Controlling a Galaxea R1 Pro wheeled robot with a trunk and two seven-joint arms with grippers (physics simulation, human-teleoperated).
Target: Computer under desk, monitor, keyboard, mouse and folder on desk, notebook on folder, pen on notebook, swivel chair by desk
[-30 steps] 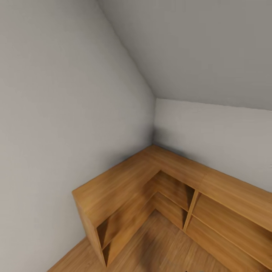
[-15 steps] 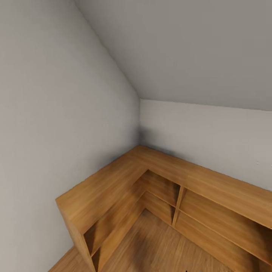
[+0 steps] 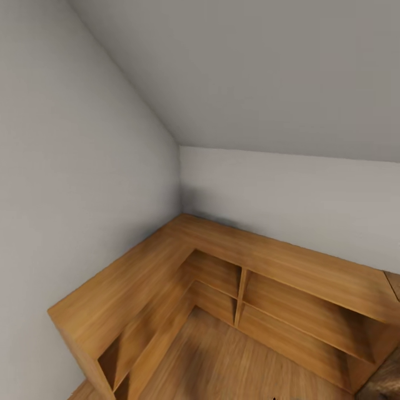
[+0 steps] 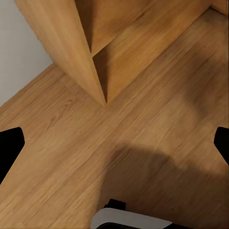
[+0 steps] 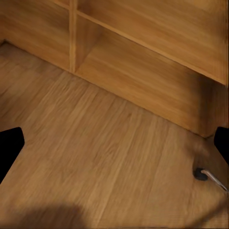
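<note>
I face a corner of the bedroom under a white sloped ceiling [image 3: 266,72]. The computer, monitor, keyboard, mouse, folder, notebook, pen and desk are out of view. My left gripper [image 4: 114,148] hangs open over the wood floor [image 4: 143,143], its black fingertips [image 4: 9,148] wide apart with nothing between them. My right gripper [image 5: 114,148] is also open and empty above the floor. A small black castor on a shiny metal spoke [image 5: 204,174] lies close to the right gripper; I cannot tell whether it belongs to the swivel chair.
A low L-shaped wooden shelf unit [image 3: 166,261] with open compartments runs along both walls of the corner. Its end panel [image 4: 71,47] stands near the left gripper, and its lower shelves [image 5: 143,62] face the right gripper. A white part of my own base [image 4: 131,220] sits below.
The head view has swung to the right, so the shelf unit and the wall corner sit further left in the picture. Nothing in the room itself has moved.
</note>
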